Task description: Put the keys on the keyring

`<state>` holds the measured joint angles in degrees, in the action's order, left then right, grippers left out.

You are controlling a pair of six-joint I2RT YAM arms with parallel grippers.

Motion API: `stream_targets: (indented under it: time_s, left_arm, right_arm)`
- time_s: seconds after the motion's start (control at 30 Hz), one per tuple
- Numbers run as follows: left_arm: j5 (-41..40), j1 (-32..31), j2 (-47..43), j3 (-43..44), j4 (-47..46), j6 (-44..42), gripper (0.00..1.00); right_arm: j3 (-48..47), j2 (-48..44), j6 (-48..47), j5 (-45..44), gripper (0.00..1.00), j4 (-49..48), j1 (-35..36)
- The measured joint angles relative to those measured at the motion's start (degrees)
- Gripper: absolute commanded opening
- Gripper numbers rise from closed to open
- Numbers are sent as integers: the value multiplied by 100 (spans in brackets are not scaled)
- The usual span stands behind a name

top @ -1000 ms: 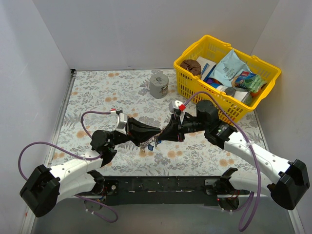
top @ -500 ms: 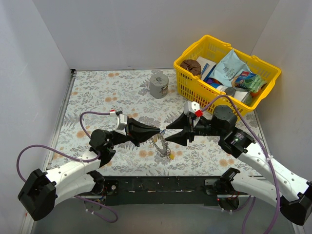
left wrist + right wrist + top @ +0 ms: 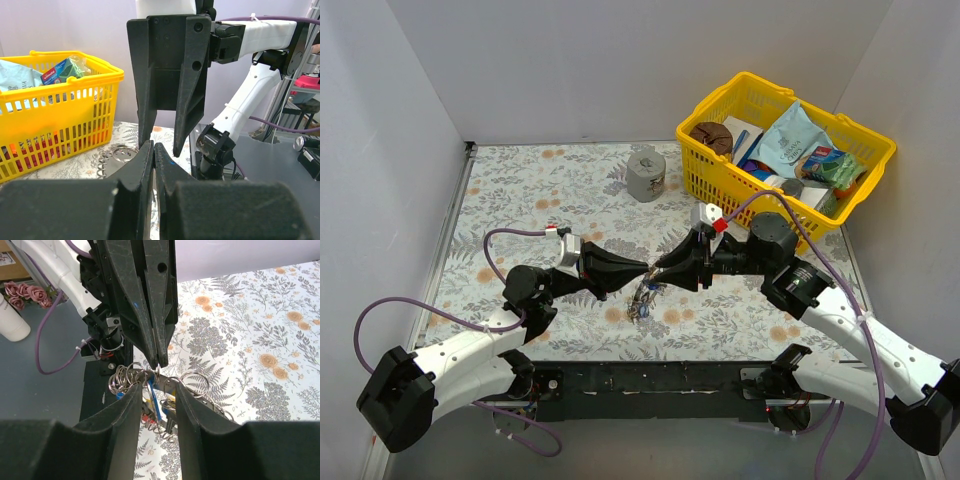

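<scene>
I see a white table cover point(image 3: 520, 190) printed with grey ferns and orange flowers. The basket point(image 3: 715, 180) is yellow, the can point(image 3: 646, 176) grey, and one of the keys point(image 3: 155, 402) has a blue head.

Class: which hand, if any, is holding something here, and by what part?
The left hand pinches the bunch of keys by a wire ring at its top; the right hand is open, gripping nothing.
</scene>
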<state>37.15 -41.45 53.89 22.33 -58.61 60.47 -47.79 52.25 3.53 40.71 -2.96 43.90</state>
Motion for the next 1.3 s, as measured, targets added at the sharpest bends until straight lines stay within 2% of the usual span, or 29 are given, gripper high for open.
stream_targets:
  time_s: [0.2,0.6,0.73,0.77,1.1,1.3]
  left_arm:
    - [35,0,0,0,0,2,0]
    - [48,0,0,0,2,22,0]
    - [111,0,0,4,-7,57,0]
    - [129,0,0,7,-9,66,0]
    - [286,-2,-17,68,33,105,0]
    - [345,0,-162,122,468,-55,0]
  right_arm:
    - [11,17,177,66,39,-295,0]
    - [146,282,426,503,23,-713,0]
    - [175,341,518,590,3,-833,0]
    - [177,352,538,601,2,-857,-2]
    - [186,378,682,710,1,-970,-11]
    - [186,424,634,750,1,-901,-11]
